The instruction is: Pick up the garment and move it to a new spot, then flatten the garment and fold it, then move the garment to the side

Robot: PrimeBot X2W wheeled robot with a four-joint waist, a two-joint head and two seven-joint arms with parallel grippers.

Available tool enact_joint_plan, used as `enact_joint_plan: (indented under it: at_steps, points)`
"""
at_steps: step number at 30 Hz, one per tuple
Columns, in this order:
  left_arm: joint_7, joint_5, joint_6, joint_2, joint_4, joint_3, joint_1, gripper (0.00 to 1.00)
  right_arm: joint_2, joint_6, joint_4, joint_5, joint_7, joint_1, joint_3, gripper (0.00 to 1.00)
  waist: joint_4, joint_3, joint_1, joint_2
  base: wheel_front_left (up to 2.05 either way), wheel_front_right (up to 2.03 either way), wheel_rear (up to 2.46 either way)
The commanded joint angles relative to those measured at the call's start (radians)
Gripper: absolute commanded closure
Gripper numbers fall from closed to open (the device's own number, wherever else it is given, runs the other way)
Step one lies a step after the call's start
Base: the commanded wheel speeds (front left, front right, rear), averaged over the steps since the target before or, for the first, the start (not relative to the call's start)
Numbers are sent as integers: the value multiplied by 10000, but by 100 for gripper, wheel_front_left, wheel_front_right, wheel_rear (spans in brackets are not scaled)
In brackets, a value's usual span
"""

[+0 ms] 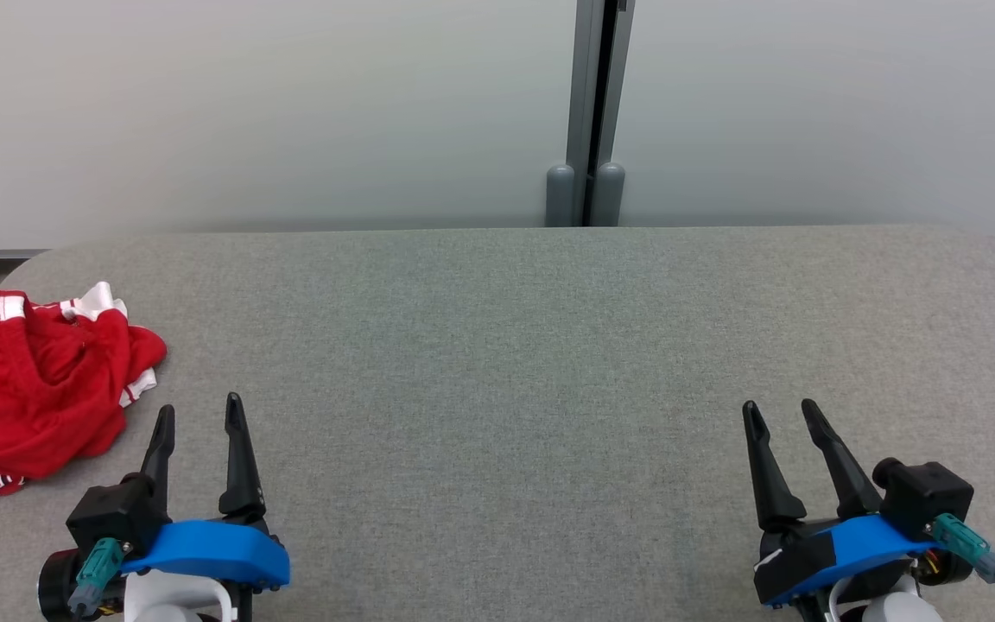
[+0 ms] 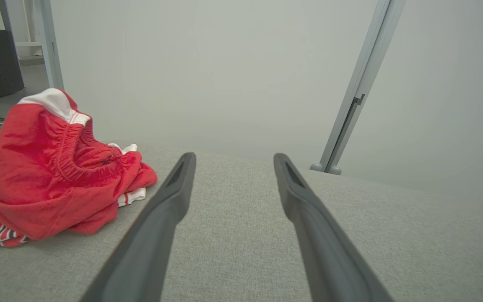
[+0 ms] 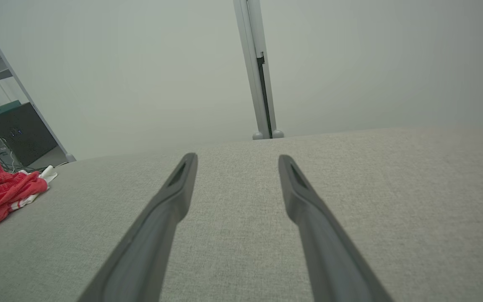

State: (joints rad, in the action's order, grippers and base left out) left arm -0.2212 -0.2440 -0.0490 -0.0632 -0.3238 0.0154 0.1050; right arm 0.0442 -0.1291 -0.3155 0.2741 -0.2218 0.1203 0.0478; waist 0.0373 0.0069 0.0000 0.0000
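Red white-trimmed cloth garment lay bunched at left edge, axis unclear.
Beside it the left gripper, and lower right the right gripper, gaped empty.

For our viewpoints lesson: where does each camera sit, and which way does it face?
Head view: on the head, looking forward and down at the grey table; left tool and right tool, both open, at the bottom corners.
Left wrist view: on the left wrist, looking along its fingers across the table; red garment nearby, left.
Right wrist view: on the right wrist, along its own fingers; garment far left.
Shared: both wrist views show the garment and the grey post.
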Motion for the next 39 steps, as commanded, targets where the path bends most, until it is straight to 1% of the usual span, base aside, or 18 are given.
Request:
enact_joint_plan:
  at_steps: [1,8,19,23,39]
  points:
    - [-29,208,64,-87,-3,-54,152,0,88,-24,-24,-247,-125,198,20,0,1,-3,0,0,0,0,0]
    - [-49,621,128,-100,11,-81,168,0,91,-24,-221,-869,-262,249,49,0,30,-9,0,0,0,0,0]
    - [-111,1110,260,-140,-10,-105,59,0,95,-26,-593,-1462,-435,401,140,0,50,-44,0,0,0,0,0]
    - [-75,970,288,-138,-8,-101,41,0,94,-24,-679,-1211,-407,410,153,0,42,-37,0,0,0,0,0]
    - [-8,756,383,-183,79,-139,-103,0,93,-18,-785,-1066,-417,426,184,0,11,-31,0,0,0,0,0]
